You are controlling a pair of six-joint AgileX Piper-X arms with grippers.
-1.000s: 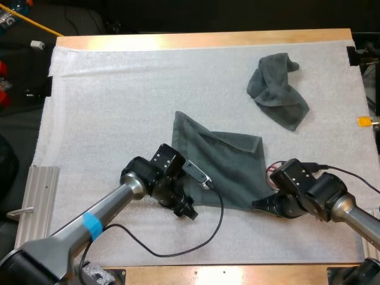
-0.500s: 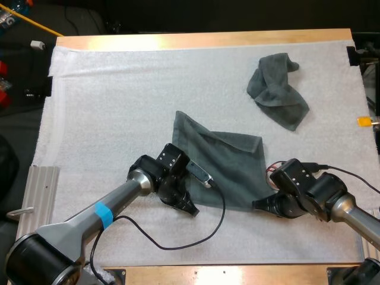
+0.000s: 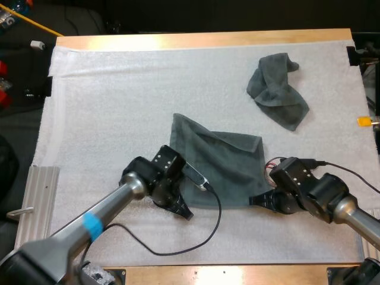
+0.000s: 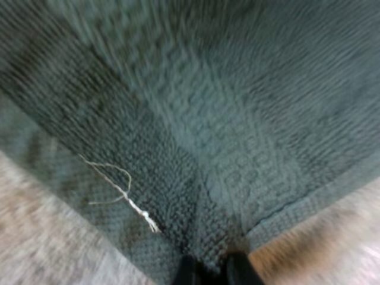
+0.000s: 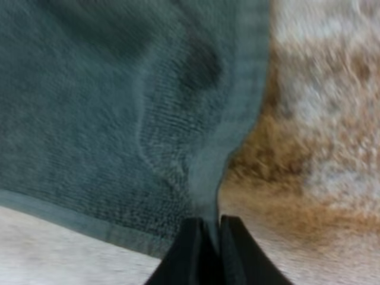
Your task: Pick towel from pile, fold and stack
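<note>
A dark grey-green towel (image 3: 222, 166) lies spread near the middle of the mat, its far left corner folded into a peak. My left gripper (image 3: 185, 212) is shut on the towel's near left corner; the cloth (image 4: 196, 148) bunches between its fingers (image 4: 237, 270). My right gripper (image 3: 254, 200) is shut on the near right corner, where the towel's hem (image 5: 205, 184) is pinched between the fingers (image 5: 234, 249). A second towel (image 3: 277, 90), crumpled, lies at the far right of the mat.
The white mat (image 3: 119, 107) covers the table. A metal rail (image 3: 40, 199) lies off the mat's near left edge. A loose thread (image 4: 116, 190) hangs from the spread towel near my left gripper.
My left gripper closed on the towel's near left corner. My right gripper drew its corner slightly left, and the towel's near edge shifted a little.
</note>
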